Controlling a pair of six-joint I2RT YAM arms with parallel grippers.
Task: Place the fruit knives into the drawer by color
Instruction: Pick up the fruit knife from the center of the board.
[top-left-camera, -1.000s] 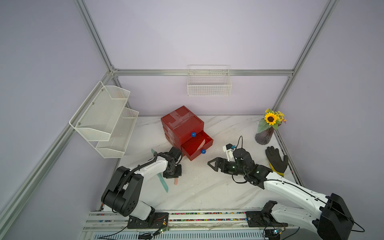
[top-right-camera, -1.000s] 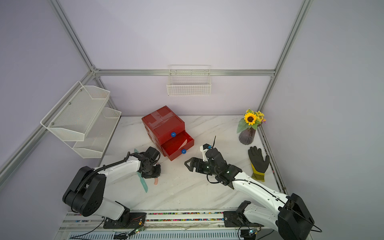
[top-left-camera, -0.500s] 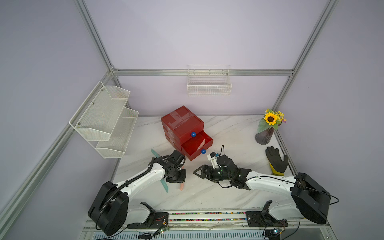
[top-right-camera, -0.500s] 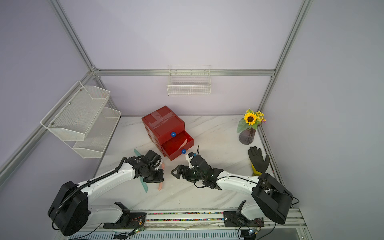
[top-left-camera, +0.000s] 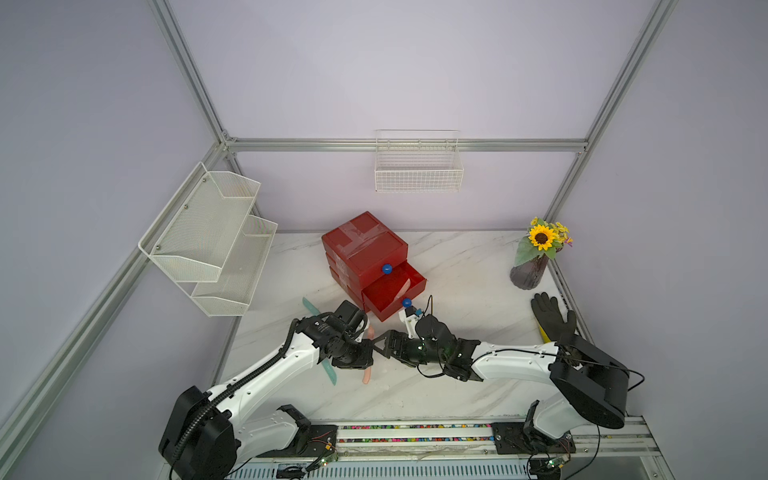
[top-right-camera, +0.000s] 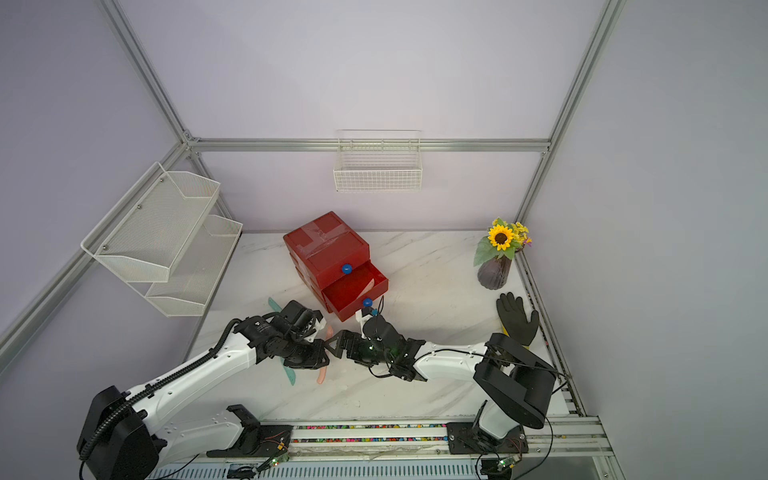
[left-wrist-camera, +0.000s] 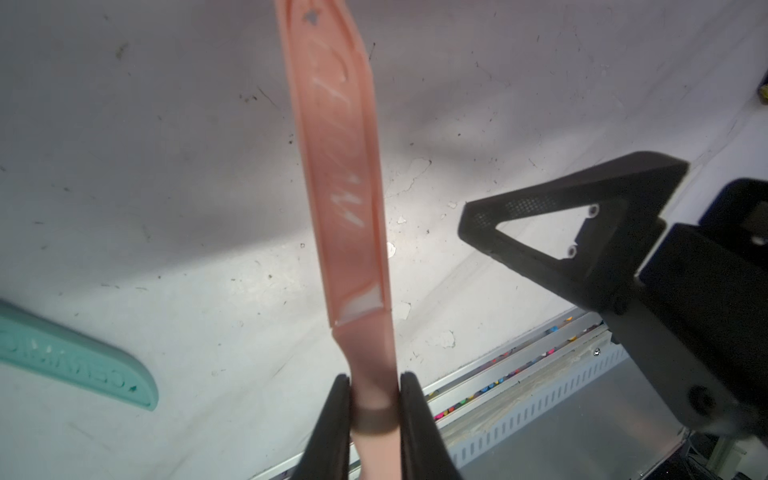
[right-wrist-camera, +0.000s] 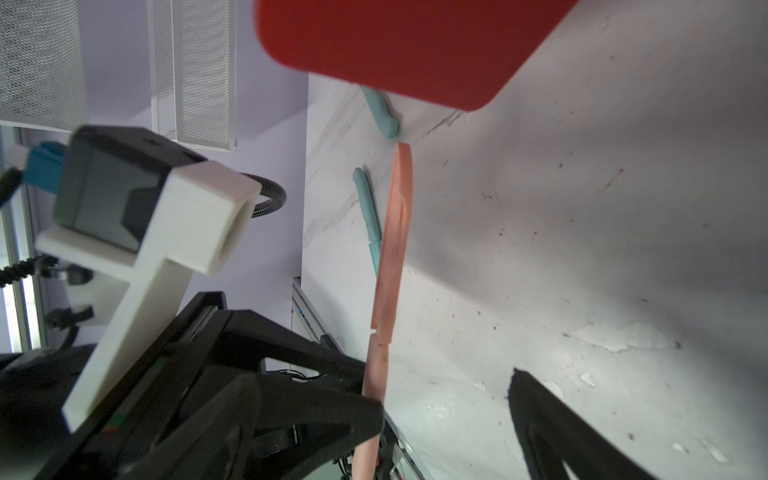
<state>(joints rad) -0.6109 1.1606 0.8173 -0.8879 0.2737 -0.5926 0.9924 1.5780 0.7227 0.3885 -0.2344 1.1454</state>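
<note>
Lilac walls are enclosing a marble table; a wire basket and a mesh rack are hanging on them.

A robotics lab test cell: an aluminium-profile frame encloses plain lavender wall panels and a marble-patterned tabletop. The left arm and right arm are mounted on a slotted rail at the front edge, beside bare circuit boards. A wire basket, a mesh shelf and a sunflower vase furnish the cell.
</note>
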